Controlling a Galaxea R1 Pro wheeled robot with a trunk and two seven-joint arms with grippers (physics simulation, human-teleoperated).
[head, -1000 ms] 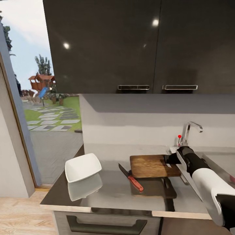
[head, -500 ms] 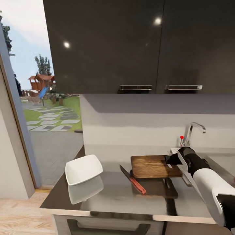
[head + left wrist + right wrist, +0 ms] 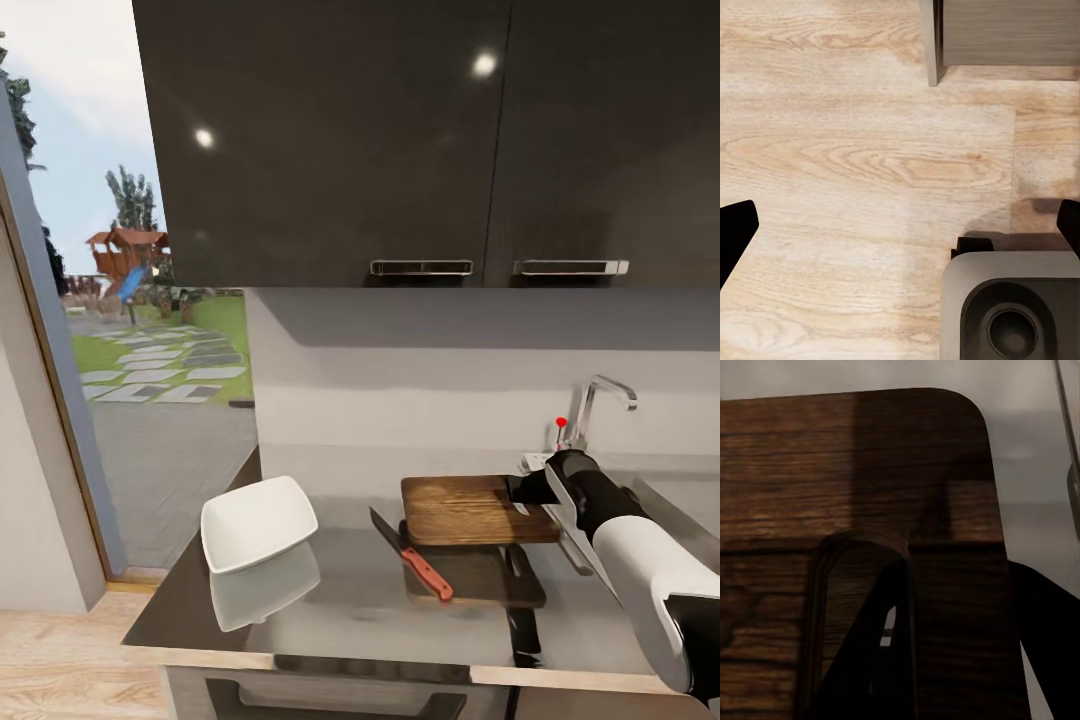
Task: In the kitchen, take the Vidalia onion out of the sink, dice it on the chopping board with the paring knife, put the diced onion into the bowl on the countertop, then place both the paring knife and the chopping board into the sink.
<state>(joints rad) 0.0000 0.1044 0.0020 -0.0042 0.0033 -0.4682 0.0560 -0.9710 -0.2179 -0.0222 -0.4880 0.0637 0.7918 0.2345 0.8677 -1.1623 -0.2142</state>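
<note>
Head view: one bowl (image 3: 257, 520), one paring knife (image 3: 411, 556), one chopping board (image 3: 470, 508).

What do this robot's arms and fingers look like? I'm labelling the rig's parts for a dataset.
In the head view, the right arm has a glossy white rounded shell, black at the elbow end and along a cylindrical black wrist section with a thin white ring. The right gripper is black. In the left wrist view, the left gripper's fingers are flat, matte black. No cables or markings show.
</note>
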